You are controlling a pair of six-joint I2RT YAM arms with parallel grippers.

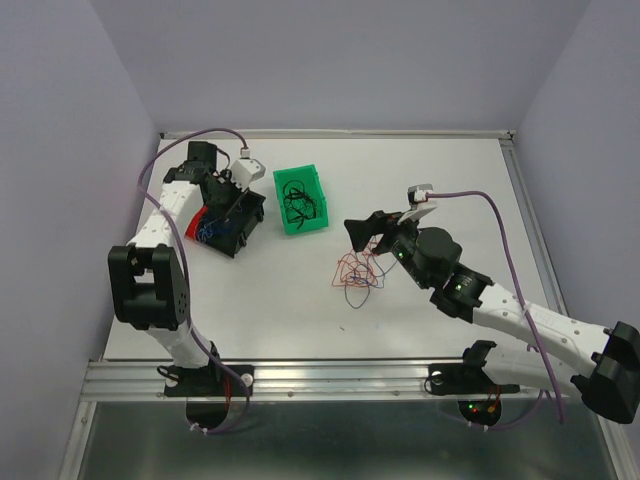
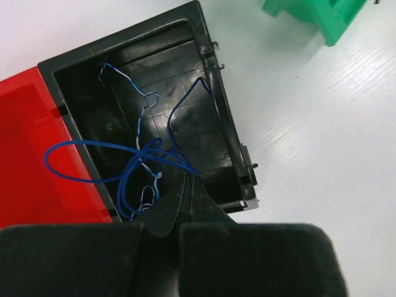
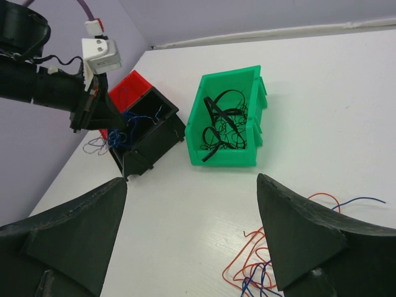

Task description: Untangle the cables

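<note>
Left wrist: left jaws clamped on blue cables point(image 2: 148, 150) (over black bin point(image 2: 215, 105)); right jaws apart.

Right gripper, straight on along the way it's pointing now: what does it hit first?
Likely the wall beyond the green bin, since the open right gripper seems nearly level. On a steeper line, the bin's near wall comes first. Depth is unclear.

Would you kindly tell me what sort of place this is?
Most likely a robotics lab test cell: a white table walled by lavender panels, a left arm and right arm bolted to a metal rail, and a green bin and black bin holding thin cables.
</note>
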